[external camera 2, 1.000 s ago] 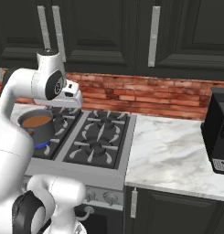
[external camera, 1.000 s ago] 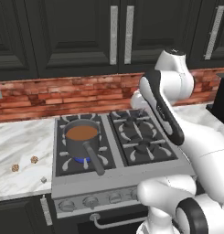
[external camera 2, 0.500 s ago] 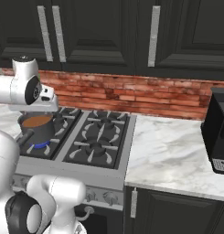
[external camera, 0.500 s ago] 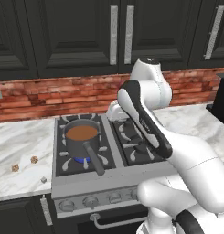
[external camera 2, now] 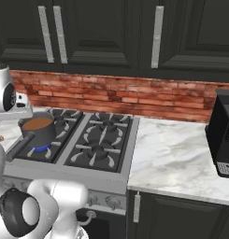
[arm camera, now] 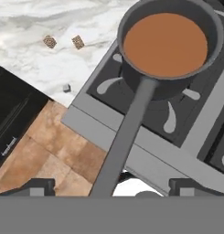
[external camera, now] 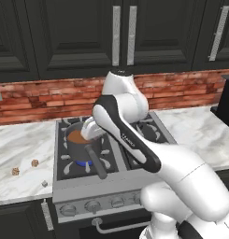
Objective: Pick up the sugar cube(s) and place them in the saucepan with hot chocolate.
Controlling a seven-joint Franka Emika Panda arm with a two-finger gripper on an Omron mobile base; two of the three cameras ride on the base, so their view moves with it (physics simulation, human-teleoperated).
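The dark grey saucepan (external camera: 77,140) with orange-brown hot chocolate stands on the stove's front left burner, its long handle pointing toward the front edge. It also shows in the right base view (external camera 2: 38,131) and the hand view (arm camera: 166,45). Two brown speckled sugar cubes (external camera: 35,163) (external camera: 15,171) and a pale one (external camera: 44,183) lie on the marble counter left of the stove; the hand view shows them too (arm camera: 77,42) (arm camera: 50,42) (arm camera: 66,87). My gripper (external camera: 89,132) (arm camera: 111,186) hovers above the pan's near side, open, holding nothing, well right of the cubes.
The stove (external camera: 111,186) has grates and knobs along its front. Marble counters run on both sides (external camera 2: 176,154). A black appliance (external camera 2: 222,135) stands at the far right. A brick backsplash and dark cabinets rise behind. Wooden floor (arm camera: 54,151) lies below the counter edge.
The arm has swung left from above the right burners to over the saucepan. The gripper stays open and the cubes have not moved.
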